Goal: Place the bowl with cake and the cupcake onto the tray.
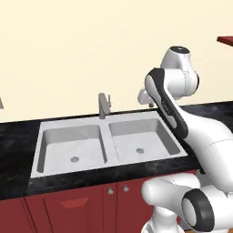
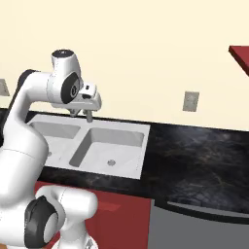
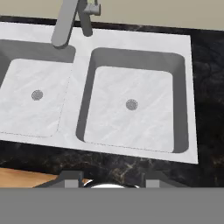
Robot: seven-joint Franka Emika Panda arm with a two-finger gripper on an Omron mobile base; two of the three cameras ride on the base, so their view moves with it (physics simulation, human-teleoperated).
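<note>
My gripper [image 3: 109, 183] hangs above the sink [image 3: 131, 105], fingers spread apart with a pale round rim, maybe the bowl [image 3: 108, 185], between them; can't tell if I'm gripping it.

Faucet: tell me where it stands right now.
The faucet stands at the back rim of the double sink, centred behind the divider between the two basins, against the cream wall; in the hand view it rises at top left.
</note>
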